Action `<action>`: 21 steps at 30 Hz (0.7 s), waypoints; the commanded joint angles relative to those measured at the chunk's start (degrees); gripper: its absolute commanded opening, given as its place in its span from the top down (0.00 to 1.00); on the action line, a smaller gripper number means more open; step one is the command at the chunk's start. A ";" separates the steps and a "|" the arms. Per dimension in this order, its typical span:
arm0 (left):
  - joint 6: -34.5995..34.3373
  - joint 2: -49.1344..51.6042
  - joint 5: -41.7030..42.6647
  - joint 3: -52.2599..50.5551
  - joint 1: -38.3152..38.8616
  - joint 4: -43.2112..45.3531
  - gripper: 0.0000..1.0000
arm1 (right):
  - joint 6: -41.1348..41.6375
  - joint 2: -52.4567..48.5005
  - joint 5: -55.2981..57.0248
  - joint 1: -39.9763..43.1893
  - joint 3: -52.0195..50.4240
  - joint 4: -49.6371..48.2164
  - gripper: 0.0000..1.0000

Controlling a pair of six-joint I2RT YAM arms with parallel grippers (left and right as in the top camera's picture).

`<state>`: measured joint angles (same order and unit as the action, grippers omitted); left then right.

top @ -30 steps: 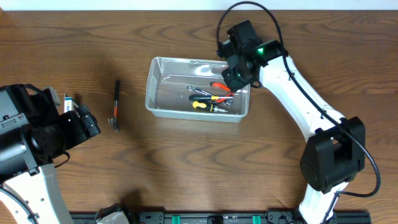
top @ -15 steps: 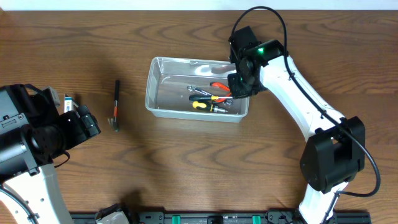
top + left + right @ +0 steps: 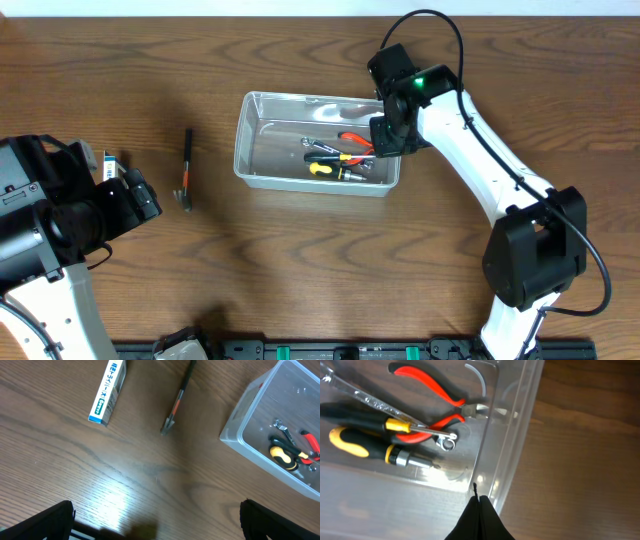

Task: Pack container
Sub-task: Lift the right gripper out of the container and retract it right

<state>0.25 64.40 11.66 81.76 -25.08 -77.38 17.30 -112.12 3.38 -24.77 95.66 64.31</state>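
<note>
Right tool: the right tool (image 3: 477,505) is clenched tip to tip with nothing between its fingers. It hangs over the container's right-hand wall, about midway along.
Container: the container (image 3: 275,150) sits on the counter (image 3: 300,260), upright and open-topped.
Contents: red-handled pliers (image 3: 427,390), a yellow-and-black screwdriver (image 3: 375,445) and a wrench (image 3: 385,407) lie together at the container's right end. Its left half is bare.
Change: a second ago the right tool stood over the container's interior, above the tools. It has since shifted out toward the right wall, and it has hardly moved over the last half second.
Unchanged: the contents lie as they did a second ago, and the container has not shifted.
Meaning: in my judgement the right arm is still busy at the container's right wall.
Left tool: the left tool (image 3: 160,520) is released, its fingers spread wide. It holds nothing and sits well to the left of the container, where it was a second ago.
Outstanding: a slim dark-handled tool (image 3: 187,170) lies on the counter left of the container, untouched. A blue-white box (image 3: 110,165) lies farther left, just beside the left arm.
Progress: the packing appears partly done. The two items left of the container look likeliest to fall to the left arm.
</note>
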 commanded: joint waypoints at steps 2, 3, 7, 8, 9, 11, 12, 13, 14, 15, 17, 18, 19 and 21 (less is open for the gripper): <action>1.09 -0.11 0.13 0.76 -0.24 -0.15 0.02 | 0.85 0.44 0.68 0.92 -2.99 -1.62 0.99; 1.27 -0.11 0.13 0.76 -0.24 -0.15 0.02 | 0.87 0.44 0.68 0.92 -3.39 -1.81 0.99; 1.27 -0.11 0.13 0.76 -0.24 -0.15 0.02 | 0.92 0.44 0.70 0.92 -5.01 -2.47 0.99; 1.27 -0.11 0.13 0.76 -0.24 -0.15 0.02 | 0.92 0.44 0.70 0.92 -5.40 -2.67 0.99; 1.27 -0.11 0.13 0.76 -0.24 -0.15 0.02 | 0.98 0.44 0.70 0.98 -5.62 -2.78 0.99; 1.27 -0.11 0.13 0.76 -0.24 -0.15 0.02 | 1.14 0.44 0.87 1.31 -5.97 -2.86 0.99; 1.27 -0.11 0.13 0.76 -0.24 -0.17 0.02 | 1.14 0.44 0.94 1.55 -5.99 -2.86 0.99; 1.27 -0.11 0.13 0.76 -0.24 -0.17 0.02 | 1.14 0.44 0.94 1.86 -5.99 -2.86 0.99; 1.27 -0.11 0.13 0.76 -0.24 -0.17 0.02 | 1.14 0.44 0.94 2.14 -5.99 -2.86 0.99; 1.27 -0.11 0.13 0.76 -0.24 -0.17 0.02 | 1.16 0.44 0.94 2.45 -5.99 -2.86 0.99; 1.27 -0.11 0.13 0.76 -0.24 -0.17 0.02 | 1.18 0.44 0.92 3.13 -5.99 -2.86 0.99; 1.27 -0.11 0.13 0.76 -0.24 -0.17 0.02 | 1.20 0.44 0.94 3.48 -5.99 -2.86 0.99; 1.27 -0.11 0.13 0.76 -0.24 -0.17 0.02 | 1.38 0.44 0.96 3.87 -5.99 -2.84 0.99; 1.27 -0.11 0.13 0.76 -0.24 -0.17 0.02 | 1.90 0.44 0.94 4.81 -5.99 -2.80 0.99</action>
<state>0.47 64.40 11.66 81.76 -25.08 -77.38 17.74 -112.12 3.22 -21.61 89.91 61.47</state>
